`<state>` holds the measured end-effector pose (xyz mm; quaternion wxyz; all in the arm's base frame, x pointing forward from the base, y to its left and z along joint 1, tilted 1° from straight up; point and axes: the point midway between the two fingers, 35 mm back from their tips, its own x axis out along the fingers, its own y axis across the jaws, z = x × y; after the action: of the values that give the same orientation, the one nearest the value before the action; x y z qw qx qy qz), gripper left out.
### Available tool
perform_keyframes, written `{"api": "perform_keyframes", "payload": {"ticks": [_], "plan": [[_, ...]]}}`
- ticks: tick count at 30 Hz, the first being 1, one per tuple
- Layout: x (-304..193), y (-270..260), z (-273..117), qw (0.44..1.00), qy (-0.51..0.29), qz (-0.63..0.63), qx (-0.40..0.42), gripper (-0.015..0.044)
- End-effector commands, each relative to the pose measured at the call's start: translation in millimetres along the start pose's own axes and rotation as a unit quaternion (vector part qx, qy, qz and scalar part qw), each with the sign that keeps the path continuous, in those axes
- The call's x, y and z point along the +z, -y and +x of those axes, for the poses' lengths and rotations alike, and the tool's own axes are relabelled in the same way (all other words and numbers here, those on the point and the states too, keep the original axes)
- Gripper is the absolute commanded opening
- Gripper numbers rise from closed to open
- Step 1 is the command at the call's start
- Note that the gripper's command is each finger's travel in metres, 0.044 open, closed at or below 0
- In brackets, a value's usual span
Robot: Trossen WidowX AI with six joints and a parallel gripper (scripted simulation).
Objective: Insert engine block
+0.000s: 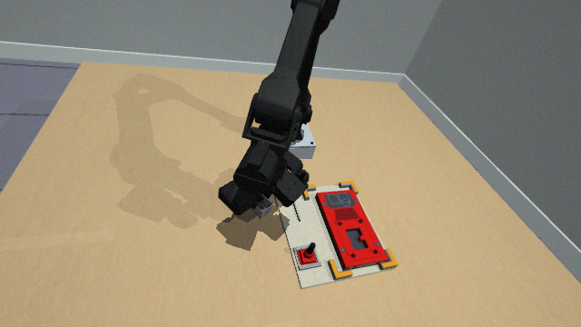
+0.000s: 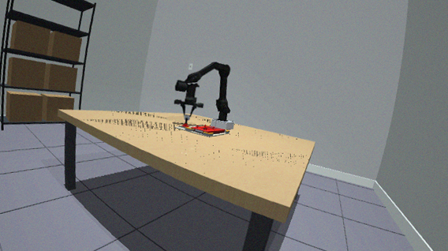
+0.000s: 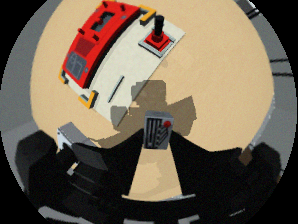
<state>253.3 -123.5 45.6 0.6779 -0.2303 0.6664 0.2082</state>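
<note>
Counter [image 1: 182, 272] [image 2: 195, 159] [image 3: 235, 90] carries everything; arm [image 1: 290, 59] [image 2: 223, 87] reaches over it, bent downward. Pale board [image 1: 310, 236] [image 3: 107, 92] lies flat on it, with the red car body [image 1: 338, 232] [image 2: 212, 130] [image 3: 87, 60] between yellow corner brackets [image 1: 340, 271] [image 3: 89, 100]. The opening [image 1: 356, 240] [image 3: 102, 22] is in the body's part farther from the arm's base, small red rib [image 1: 361, 237] jutting in from one long side. Red piece with black knob [image 1: 310, 252] [image 3: 158, 37] stands in its own frame on the board, beside the body. Engine block [image 1: 263, 208] [image 2: 186, 116] [image 3: 158, 131], gray with a red dot, is off the board, just beside its edge; fingers [image 1: 264, 206] [image 2: 186, 119] are clamped on it. Can't tell whether it's lifted or touching the counter. What could go wrong: the grip takes only a small block, so an off-center pinch could let it twist or slip on lifting; a low carry could knock the knob or a bracket; wrong yaw would set the block on the rib or rim, leaving it tilted and high; opening wide in the opening could drag it or brush the body. Block's dark grooved face shows to the wrist camera, long axis running roughly up and down that view, red dot near the far right corner. Which side has the slot, can't tell; likely needs a turn to match the opening.
</note>
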Motion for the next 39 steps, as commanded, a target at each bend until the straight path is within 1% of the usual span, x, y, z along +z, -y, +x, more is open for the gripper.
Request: {"api": "perform_keyframes", "payload": {"ticks": [1, 25, 31, 39], "plan": [[1.3, 1.7, -13.4, 1.0, 0.004, 0.001, -0.003, 0.0], [-3.2, -4.0, -88.2, 1.0, 0.004, 0.001, -0.003, 0.0], [-0.4, -4.9, -89.3, 1.0, 0.004, 0.003, -0.002, 0.0], [17.8, -8.4, -83.7, 1.0, 0.002, 0.014, -0.001, 0.0]]}}
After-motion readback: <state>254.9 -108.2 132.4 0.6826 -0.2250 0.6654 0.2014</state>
